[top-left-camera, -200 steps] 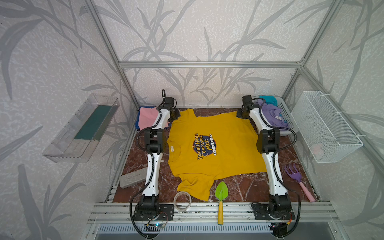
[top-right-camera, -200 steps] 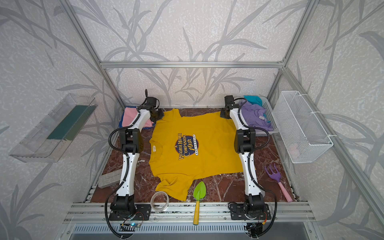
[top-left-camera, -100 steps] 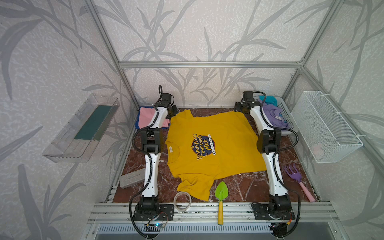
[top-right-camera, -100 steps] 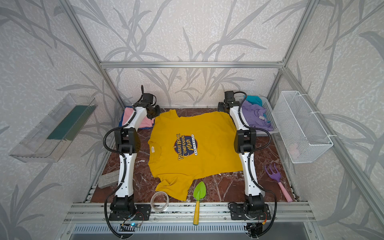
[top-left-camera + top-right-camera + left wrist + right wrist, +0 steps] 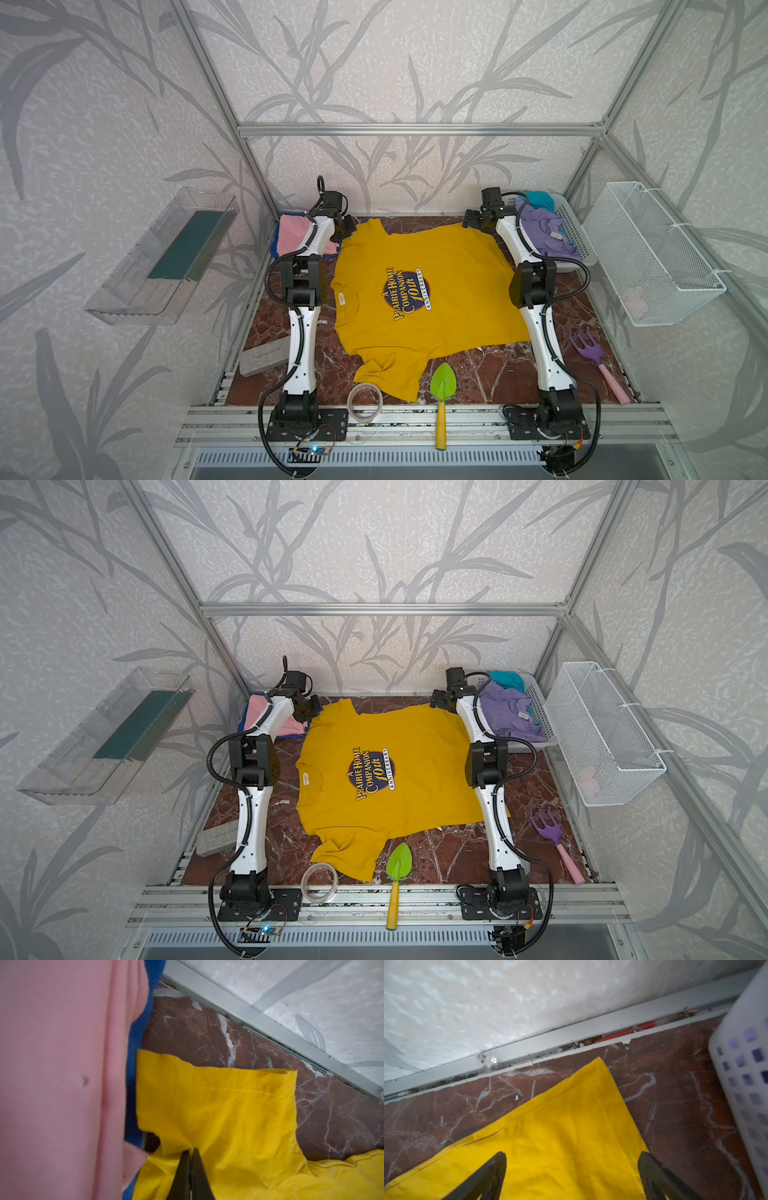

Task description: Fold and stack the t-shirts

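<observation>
Lying crosswise, collar leftward, yellow t-shirt point(image 5: 457, 257); left jaws pinch its sleeve, right jaws spread.

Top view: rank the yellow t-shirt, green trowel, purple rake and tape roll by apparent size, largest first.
1. yellow t-shirt, by far.
2. green trowel and purple rake: about alike, so not ranked.
3. tape roll, smallest.

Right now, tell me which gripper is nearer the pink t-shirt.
Left. The left gripper pinches the yellow t-shirt right beside the pink t-shirt; the right gripper hangs open far off, by the basket.
</observation>
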Robot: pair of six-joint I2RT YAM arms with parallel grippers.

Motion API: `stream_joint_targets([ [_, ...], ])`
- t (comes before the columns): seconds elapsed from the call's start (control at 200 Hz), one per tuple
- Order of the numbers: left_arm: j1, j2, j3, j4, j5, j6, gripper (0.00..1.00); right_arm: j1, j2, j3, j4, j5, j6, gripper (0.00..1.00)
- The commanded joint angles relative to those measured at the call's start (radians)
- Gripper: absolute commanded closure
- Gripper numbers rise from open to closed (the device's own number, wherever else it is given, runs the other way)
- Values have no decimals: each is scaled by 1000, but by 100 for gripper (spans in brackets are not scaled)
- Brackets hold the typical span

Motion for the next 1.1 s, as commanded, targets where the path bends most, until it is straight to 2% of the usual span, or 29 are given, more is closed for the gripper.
stream_joint_targets([
  [0.0, -2, -77, -28, 11, 15, -1, 100, -3, 33, -1, -77, 52, 60, 1],
  [0.09, -3, -82, -37, 13, 21, 0, 100, 4, 51, -2, -85, 29, 77, 1],
  [0.2, -3, -84, -47, 23, 28, -7, 100, 36, 65, 1, -70, -67, 76, 0],
  [0.34, -3, -80, -44, 29, 45, -17, 100, 84, 67, 3, -58, -51, 52, 10],
  [0.39, -3, -80, -44, 29, 50, -15, 100, 84, 67, 1, -54, -49, 63, 24],
  [0.42, -3, -80, -44, 28, 51, -15, 100, 82, 66, -2, -55, -43, 68, 38],
  [0.47, -3, -81, -44, 26, 54, -12, 100, 77, 64, -10, -51, -30, 70, 68],
  [0.51, -3, -82, -45, 24, 55, -8, 100, 71, 59, -19, -46, -22, 69, 77],
  [0.775, 0, -90, -46, 9, 53, 9, 100, 16, -47, -150, 102, -39, 51, 84],
  [0.925, 12, -113, -48, 3, 36, 19, 100, -29, -91, -151, 71, 13, 7, 85],
  [1.02, 24, -124, -47, 5, 24, 18, 100, -57, -117, -173, 48, 27, -2, 83],
  [1.095, 31, -123, -37, 6, 14, 17, 100, -64, -139, -211, 50, 20, -13, 77],
])
